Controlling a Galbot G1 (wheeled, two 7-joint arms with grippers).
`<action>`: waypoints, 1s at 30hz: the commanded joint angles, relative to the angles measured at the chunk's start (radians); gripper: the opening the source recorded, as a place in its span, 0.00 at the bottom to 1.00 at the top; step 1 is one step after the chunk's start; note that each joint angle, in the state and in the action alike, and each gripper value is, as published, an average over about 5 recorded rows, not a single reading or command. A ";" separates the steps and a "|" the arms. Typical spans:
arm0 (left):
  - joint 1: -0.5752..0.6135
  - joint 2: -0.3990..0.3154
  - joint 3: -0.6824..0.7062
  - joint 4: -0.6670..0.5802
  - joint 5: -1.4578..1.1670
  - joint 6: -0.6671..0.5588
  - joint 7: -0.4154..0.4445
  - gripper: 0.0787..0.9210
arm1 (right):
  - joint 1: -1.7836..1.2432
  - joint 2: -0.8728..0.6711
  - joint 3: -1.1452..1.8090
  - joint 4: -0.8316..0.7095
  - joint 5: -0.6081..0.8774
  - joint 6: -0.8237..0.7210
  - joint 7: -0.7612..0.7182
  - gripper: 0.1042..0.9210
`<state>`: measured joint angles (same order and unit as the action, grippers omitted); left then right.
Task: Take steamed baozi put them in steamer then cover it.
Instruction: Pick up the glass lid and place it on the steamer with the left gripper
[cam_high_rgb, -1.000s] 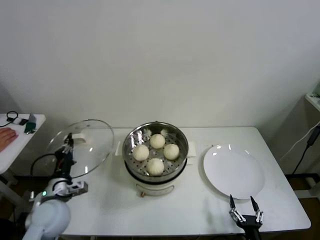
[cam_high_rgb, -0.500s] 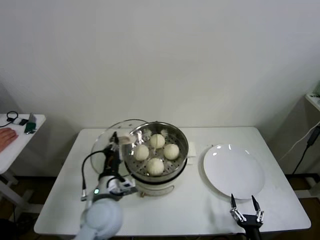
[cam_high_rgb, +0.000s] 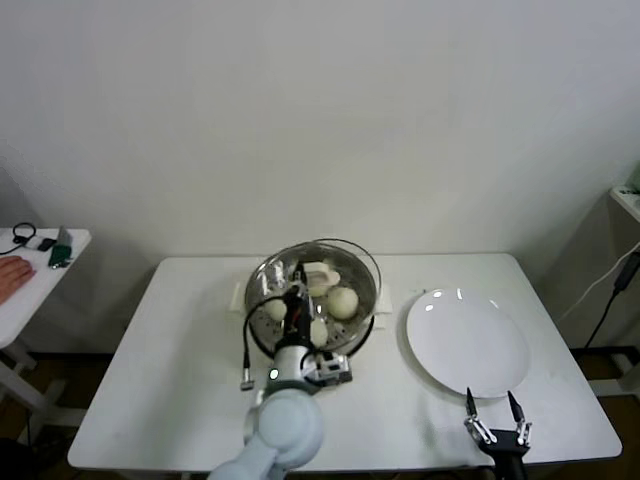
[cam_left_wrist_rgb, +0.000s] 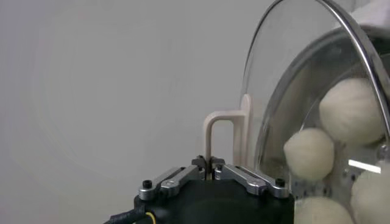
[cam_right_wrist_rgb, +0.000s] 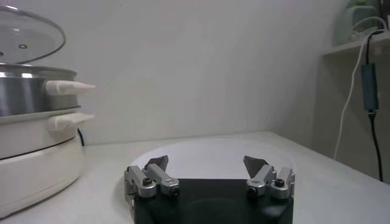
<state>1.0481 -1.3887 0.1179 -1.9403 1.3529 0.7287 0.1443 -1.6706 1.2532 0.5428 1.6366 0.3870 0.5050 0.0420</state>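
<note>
Standing on the white surface, the round shiny stainless-steel steamer holds cream-white steamed baozi on its perforated tray. The clear glass cover hangs tilted just above the pot, its cream bar handle pinched by the left gripper. Beside it lies a flat white plate, bare. The right gripper waits near the front edge, spread wide.

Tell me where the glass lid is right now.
In the head view, the glass lid is held above the steamer at the table's middle, not yet seated. The left gripper is shut on its cream bar handle, and the white plate lies to the right.
</note>
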 joint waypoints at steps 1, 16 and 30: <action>-0.055 -0.043 0.063 0.101 0.100 0.001 0.032 0.06 | 0.004 0.001 0.000 -0.005 0.005 0.006 0.001 0.88; -0.053 0.009 0.013 0.113 0.166 -0.035 0.090 0.06 | 0.001 0.008 0.003 -0.005 0.004 0.010 0.000 0.88; -0.049 0.009 0.000 0.116 0.159 -0.036 0.089 0.06 | -0.008 0.006 0.003 -0.003 0.004 0.016 -0.002 0.88</action>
<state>1.0013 -1.3800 0.1190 -1.8287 1.5137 0.6898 0.2249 -1.6779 1.2600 0.5453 1.6333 0.3903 0.5200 0.0411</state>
